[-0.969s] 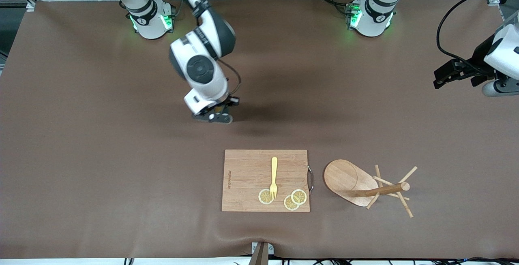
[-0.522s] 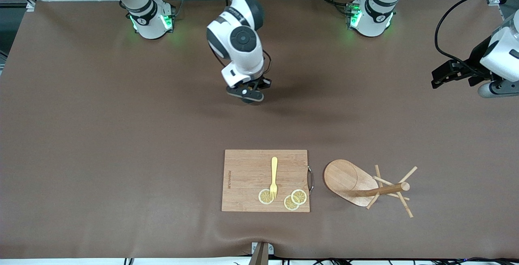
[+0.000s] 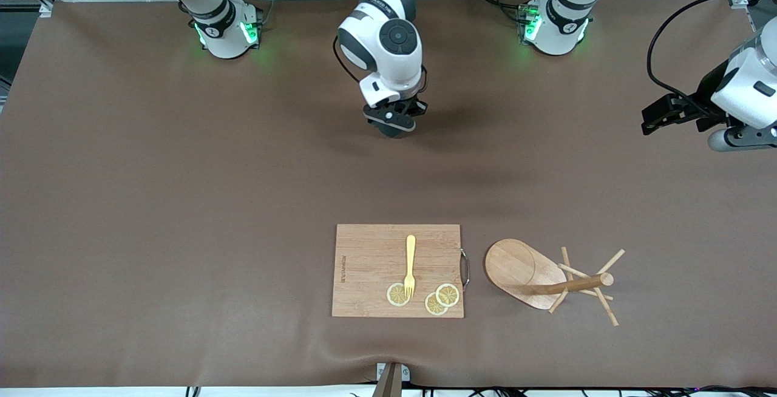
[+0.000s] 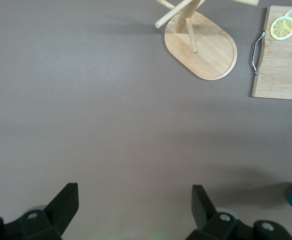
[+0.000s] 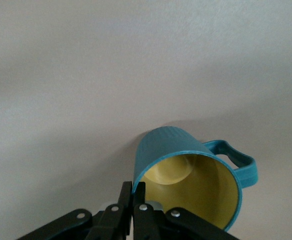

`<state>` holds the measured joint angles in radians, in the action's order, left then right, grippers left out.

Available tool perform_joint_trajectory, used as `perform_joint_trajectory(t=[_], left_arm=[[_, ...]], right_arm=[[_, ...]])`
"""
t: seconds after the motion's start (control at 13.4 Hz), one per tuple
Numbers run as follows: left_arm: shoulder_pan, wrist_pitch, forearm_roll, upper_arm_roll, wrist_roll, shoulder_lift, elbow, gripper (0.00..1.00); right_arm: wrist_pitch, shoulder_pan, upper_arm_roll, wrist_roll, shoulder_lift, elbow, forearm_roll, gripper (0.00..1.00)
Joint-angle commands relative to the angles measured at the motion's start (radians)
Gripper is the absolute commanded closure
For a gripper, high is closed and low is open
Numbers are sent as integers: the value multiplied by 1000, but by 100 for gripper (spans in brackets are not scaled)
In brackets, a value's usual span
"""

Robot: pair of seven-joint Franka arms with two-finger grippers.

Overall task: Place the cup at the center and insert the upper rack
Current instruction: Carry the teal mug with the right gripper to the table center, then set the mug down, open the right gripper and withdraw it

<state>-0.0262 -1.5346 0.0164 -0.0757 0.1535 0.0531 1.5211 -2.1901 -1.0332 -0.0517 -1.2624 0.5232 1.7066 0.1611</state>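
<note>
Front view: upper rack (image 3: 549,281) upright.

One marking is present: a short line of small dark print runs along the edge of the rectangular light wooden cutting board (image 3: 397,270) toward the right arm's end of the desk. Its characters cannot be read. No other text, number or sign is legible.

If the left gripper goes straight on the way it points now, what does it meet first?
Probably only bare table: the open left gripper points at brown surface, with the upper rack lying beside that line, though depth is unclear.
</note>
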Motion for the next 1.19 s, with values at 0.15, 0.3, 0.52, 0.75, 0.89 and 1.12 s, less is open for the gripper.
perform_joint_trajectory(t=[0.15, 0.3, 0.52, 0.75, 0.89, 1.12], left_arm=[[6, 10, 22, -9, -8, -1, -9, 0], [6, 10, 22, -7, -6, -1, -9, 0], [8, 11, 22, -6, -8, -1, -10, 0], [3, 11, 22, -7, 1, -1, -10, 0], [2, 11, 22, -9, 3, -1, -12, 0], [-3, 11, 20, -10, 3, -1, -12, 0]], right_arm=[[3, -10, -10, -54, 46, -48, 17, 100], [0, -10, -10, -106, 60, -62, 12, 100], [-11, -16, -10, -107, 69, -71, 15, 100], [-13, -16, -10, -107, 90, -71, 12, 85], [-13, -15, -10, -107, 89, -74, 14, 56], [-11, -4, -8, -106, 86, -100, 18, 15]])
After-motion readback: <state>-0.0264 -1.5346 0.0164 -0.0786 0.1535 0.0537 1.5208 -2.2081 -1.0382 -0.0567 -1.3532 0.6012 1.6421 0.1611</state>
